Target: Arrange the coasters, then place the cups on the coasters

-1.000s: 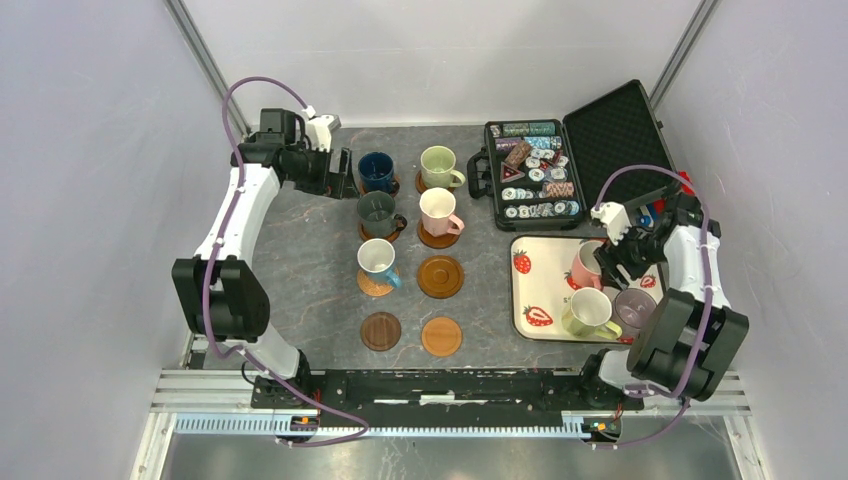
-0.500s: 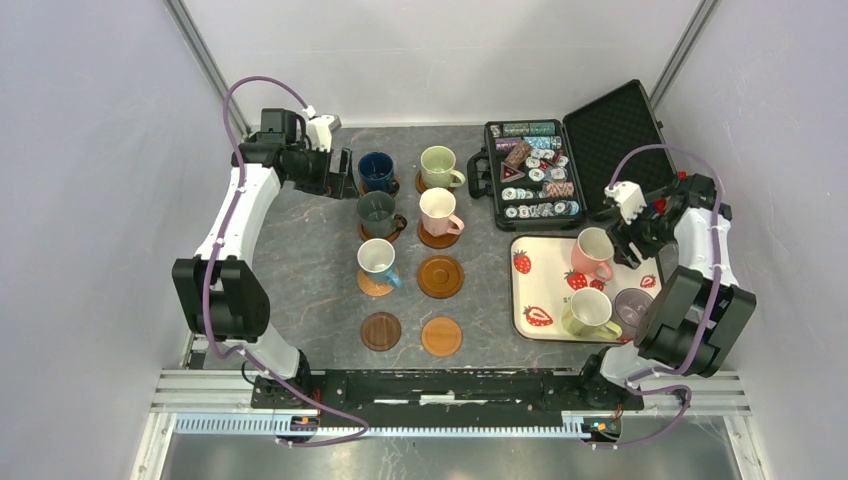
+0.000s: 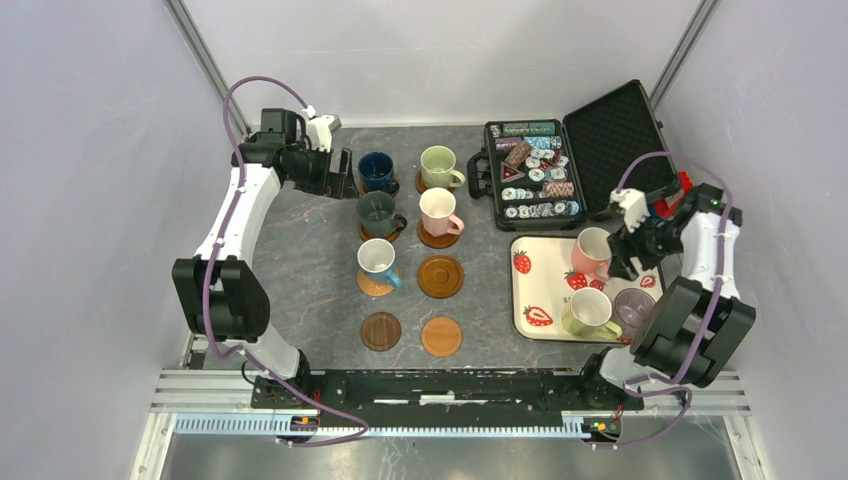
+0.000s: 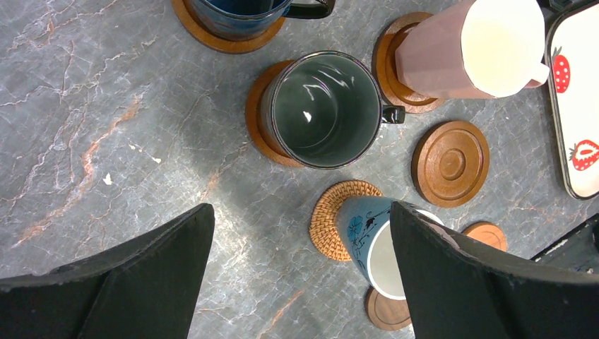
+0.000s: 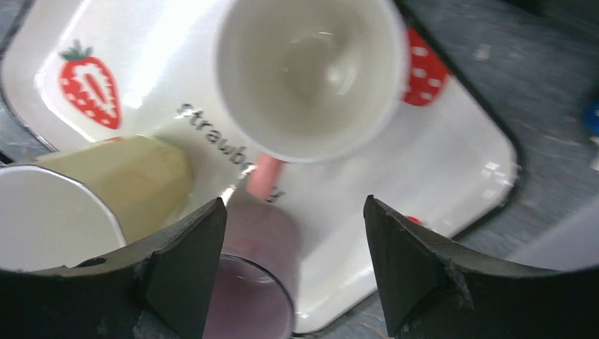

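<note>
Five cups stand on coasters: dark blue (image 3: 376,170), pale green (image 3: 437,165), grey-green (image 3: 377,212), pink (image 3: 437,210), light blue (image 3: 377,260). Three coasters are bare (image 3: 440,276) (image 3: 380,331) (image 3: 441,336). My left gripper (image 3: 340,172) hangs open left of the dark blue cup, with the grey-green cup (image 4: 325,109) below it in the wrist view. The salmon cup (image 3: 591,250), yellow cup (image 3: 586,312) and mauve cup (image 3: 634,305) sit on the tray. My right gripper (image 5: 293,261) is open and empty above the mauve cup (image 5: 254,282), beside the salmon cup (image 5: 311,70).
The white strawberry tray (image 3: 530,290) lies at the right. Behind it an open black case (image 3: 535,180) holds poker chips. White walls and metal posts close in the table on three sides.
My right gripper has risen a little, still beside the salmon cup. The left arm has not moved.
</note>
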